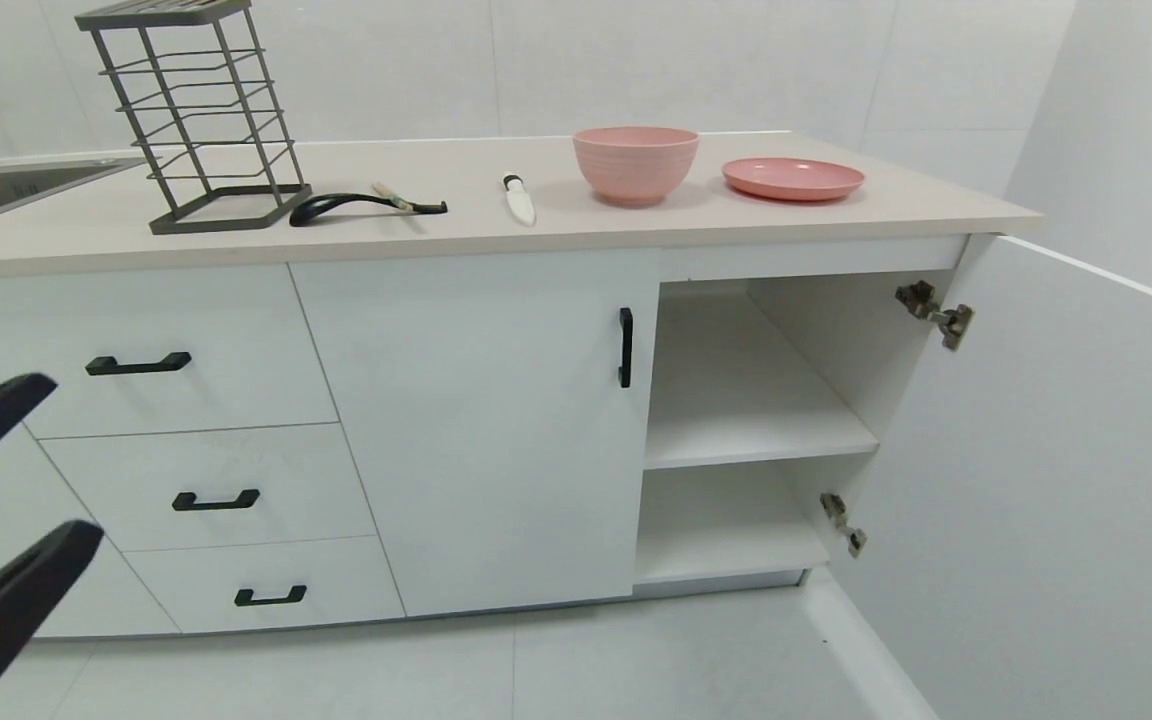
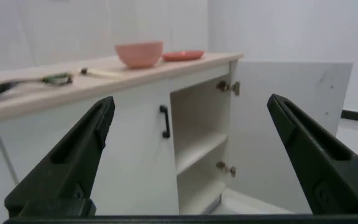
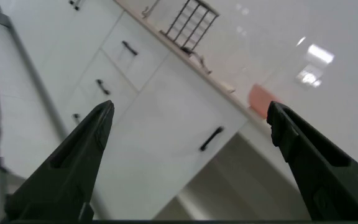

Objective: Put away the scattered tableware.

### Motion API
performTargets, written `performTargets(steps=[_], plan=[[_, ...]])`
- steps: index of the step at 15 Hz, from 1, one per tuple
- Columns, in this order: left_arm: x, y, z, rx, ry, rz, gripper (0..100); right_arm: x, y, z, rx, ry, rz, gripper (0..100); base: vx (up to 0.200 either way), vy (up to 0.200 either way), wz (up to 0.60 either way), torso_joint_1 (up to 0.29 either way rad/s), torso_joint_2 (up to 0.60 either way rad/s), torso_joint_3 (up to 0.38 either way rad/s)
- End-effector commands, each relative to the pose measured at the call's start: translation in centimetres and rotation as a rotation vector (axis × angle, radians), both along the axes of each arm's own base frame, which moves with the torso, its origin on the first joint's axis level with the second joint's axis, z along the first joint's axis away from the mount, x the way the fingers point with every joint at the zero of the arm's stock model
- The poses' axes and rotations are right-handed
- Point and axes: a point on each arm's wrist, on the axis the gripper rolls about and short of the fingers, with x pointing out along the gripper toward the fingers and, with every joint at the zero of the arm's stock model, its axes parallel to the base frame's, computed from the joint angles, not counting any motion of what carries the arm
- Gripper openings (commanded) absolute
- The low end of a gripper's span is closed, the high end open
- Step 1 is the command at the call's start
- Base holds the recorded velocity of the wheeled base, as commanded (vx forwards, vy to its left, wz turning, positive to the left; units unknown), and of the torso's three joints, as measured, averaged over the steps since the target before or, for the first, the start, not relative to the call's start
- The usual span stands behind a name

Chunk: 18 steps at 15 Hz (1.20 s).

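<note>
On the countertop [image 1: 456,235] stand a pink bowl [image 1: 636,163] and, to its right, a flat pink plate [image 1: 793,178]. Left of the bowl lie a white knife [image 1: 518,198], a black ladle [image 1: 336,205] and a small utensil with a wooden handle [image 1: 396,196]. My left gripper [image 1: 66,460] hangs open and empty at the lower left, in front of the drawers, far from the counter items. Its wrist view shows the gripper [image 2: 191,102] open, with the bowl [image 2: 139,53] and plate [image 2: 183,55] far off. My right gripper [image 3: 191,111] is open and empty, facing the cabinet fronts.
A dark wire rack [image 1: 201,110] stands on the counter's left part beside a steel sink [image 1: 6,185]. The right cabinet door [image 1: 1036,450] is swung wide open, baring two white shelves [image 1: 746,425]. Three drawers [image 1: 186,345] sit at left, and the floor [image 1: 536,670] lies in front.
</note>
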Motion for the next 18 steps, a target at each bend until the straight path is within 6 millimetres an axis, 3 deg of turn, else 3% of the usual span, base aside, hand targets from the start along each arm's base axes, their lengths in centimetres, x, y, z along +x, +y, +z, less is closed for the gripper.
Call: performTargets(steps=[1,2,5,8,10,15,17,18], plan=[[-3.7,1.3,-0.8,-0.007,-0.037,0.101,100,-0.6,-0.2,-0.9,0.01,0.017,0.045,100,0.0,0.0,0.0,0.0,0.0,0.0],[-5.1,1.5,-2.2,0.006,0.011,0.138,100,-0.8,-0.3,-2.0,0.035,0.048,-0.009,100,0.0,0.0,0.0,0.0,0.0,0.0],[-6.9,1.7,-3.5,0.012,0.039,0.153,100,-0.4,-0.5,-2.4,0.126,0.144,-0.119,100,0.0,0.0,0.0,0.0,0.0,0.0],[-8.0,1.8,-5.2,0.026,0.06,0.177,100,0.8,-1.2,-4.3,0.346,0.412,-0.485,100,0.0,0.0,0.0,0.0,0.0,0.0],[-8.5,1.7,-6.2,0.029,0.088,0.203,100,1.1,-1.5,-5.8,0.364,0.548,-0.634,100,0.0,0.0,0.0,0.0,0.0,0.0],[-9.2,1.7,-10.3,0.063,0.191,0.245,100,1.2,-2.0,-6.2,0.417,0.556,-0.839,100,0.0,0.0,0.0,0.0,0.0,0.0],[-9.1,1.8,-10.7,0.126,0.183,0.349,100,1.2,-2.0,-6.2,0.425,0.56,-0.86,100,0.0,0.0,0.0,0.0,0.0,0.0],[-8.9,2.2,-11.2,0.161,0.218,0.536,100,1.2,-2.0,-6.2,0.428,0.562,-0.86,100,0.0,0.0,0.0,0.0,0.0,0.0]])
